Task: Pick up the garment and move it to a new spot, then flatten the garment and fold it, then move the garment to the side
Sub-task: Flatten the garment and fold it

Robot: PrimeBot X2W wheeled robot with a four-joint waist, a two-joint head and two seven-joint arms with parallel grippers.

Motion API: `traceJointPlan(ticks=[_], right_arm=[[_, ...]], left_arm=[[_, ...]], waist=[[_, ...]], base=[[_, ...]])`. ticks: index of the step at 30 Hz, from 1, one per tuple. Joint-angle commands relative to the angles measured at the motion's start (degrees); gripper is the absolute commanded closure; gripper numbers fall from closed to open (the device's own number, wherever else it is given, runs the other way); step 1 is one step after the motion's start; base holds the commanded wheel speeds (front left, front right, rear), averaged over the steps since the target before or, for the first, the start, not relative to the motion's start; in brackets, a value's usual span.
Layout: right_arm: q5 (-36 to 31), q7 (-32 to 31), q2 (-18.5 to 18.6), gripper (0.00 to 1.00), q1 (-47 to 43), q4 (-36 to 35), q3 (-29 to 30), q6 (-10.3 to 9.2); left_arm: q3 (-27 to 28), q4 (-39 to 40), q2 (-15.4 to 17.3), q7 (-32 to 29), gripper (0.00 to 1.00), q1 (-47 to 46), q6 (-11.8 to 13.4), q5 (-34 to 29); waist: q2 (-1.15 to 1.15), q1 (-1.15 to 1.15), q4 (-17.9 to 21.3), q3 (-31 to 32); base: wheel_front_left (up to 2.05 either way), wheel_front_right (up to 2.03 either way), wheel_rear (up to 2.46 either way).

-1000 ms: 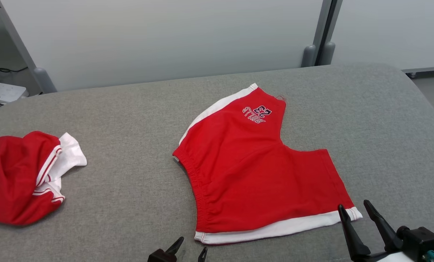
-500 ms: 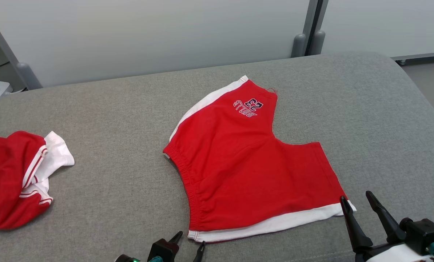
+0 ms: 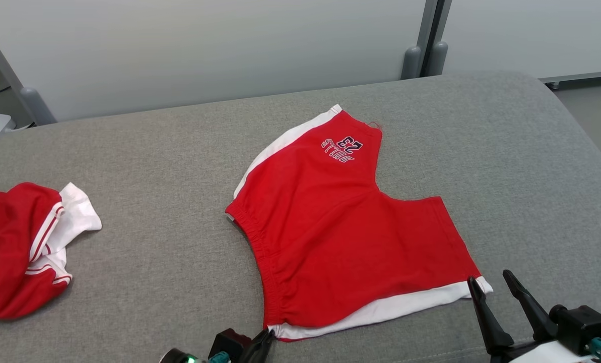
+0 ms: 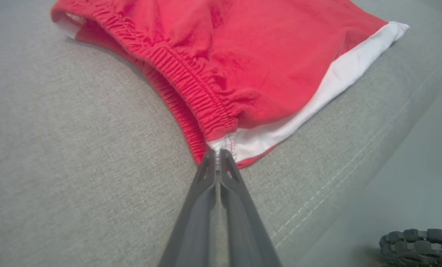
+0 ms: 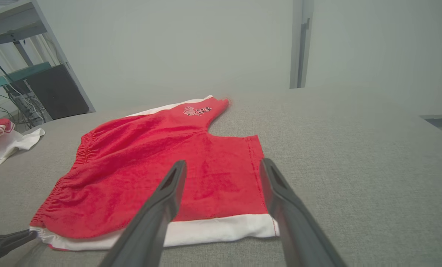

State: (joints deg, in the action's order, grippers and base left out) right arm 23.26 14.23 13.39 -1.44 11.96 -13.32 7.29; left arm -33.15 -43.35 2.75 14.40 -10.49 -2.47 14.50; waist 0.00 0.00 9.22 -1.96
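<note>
— What does the head view give you?

— The red shorts (image 3: 345, 237) lie spread flat in the middle of the grey cushion (image 3: 154, 166). Their waistband faces the left and the two legs splay away and to the right. A second red garment (image 3: 23, 247) sits crumpled at the cushion's left edge, well apart. The left gripper (image 3: 266, 337) is at the shorts' near corner, its fingers pressed together. The right gripper (image 3: 488, 278) is by the right-hand hem corner with its fingers spread.

— And the left wrist view?

— It's clearer there. The left gripper's two fingers are closed tight on the shorts, pinching the corner where the elastic waistband (image 4: 191, 89) meets the white side band (image 4: 317, 96). The cloth bunches slightly just above the pinch.

— The right wrist view?

— The right gripper's fingers stand wide apart with nothing between them. They are poised over the leg's white hem (image 5: 221, 228). From this angle I can't tell whether a fingertip touches the fabric. The left gripper's tip shows at the lower left, at the near corner of the shorts. The second red garment lies off to the far left.
</note>
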Motion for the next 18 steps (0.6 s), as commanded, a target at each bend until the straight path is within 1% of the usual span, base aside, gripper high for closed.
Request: traceJointPlan(ticks=[1,7,8,12,16,18], right_arm=[[0.52,0.76,1.78,0.0,1.97,-0.26,-0.82,0.2],[3.54,0.76,2.96,0.0,2.22,5.17,-0.35,0.2],[5.54,0.76,3.69,0.0,2.58,8.37,-0.69,0.2],[8.71,0.77,4.29,0.0,3.82,12.18,-2.03,0.2],[12.18,0.77,4.69,0.0,5.73,16.87,-4.27,0.2],[13.06,0.77,4.78,0.0,6.25,17.96,-4.79,0.2]], left_arm=[[1.38,0.45,0.13,0.6,1.0,-3.0,-0.4,0.43],[2.57,0.25,0.77,0.6,1.0,-2.49,-0.32,-0.59],[3.17,1.01,1.4,0.6,1.0,-1.56,-0.1,-1.08],[4.01,2.28,1.85,0.6,1.0,-0.31,0.07,-1.39],[4.29,2.38,1.85,0.6,1.0,0.25,-0.31,-1.65],[4.3,2.31,1.81,0.6,1.0,0.23,-0.35,-1.74]], waist=[[0.0,0.0,-0.23,-0.01],[0.0,0.0,-1.34,0.0],[0.0,0.0,-2.19,-0.07],[0.0,0.0,-3.07,-0.12],[0.0,0.0,-3.71,-0.13],[0.0,0.0,-3.86,-0.16]], base=[[0.0,0.0,0.0],[0.0,0.0,0.0],[0.0,0.0,0.0],[0.0,0.0,0.0],[0.0,0.0,0.0],[0.0,0.0,0.0]])
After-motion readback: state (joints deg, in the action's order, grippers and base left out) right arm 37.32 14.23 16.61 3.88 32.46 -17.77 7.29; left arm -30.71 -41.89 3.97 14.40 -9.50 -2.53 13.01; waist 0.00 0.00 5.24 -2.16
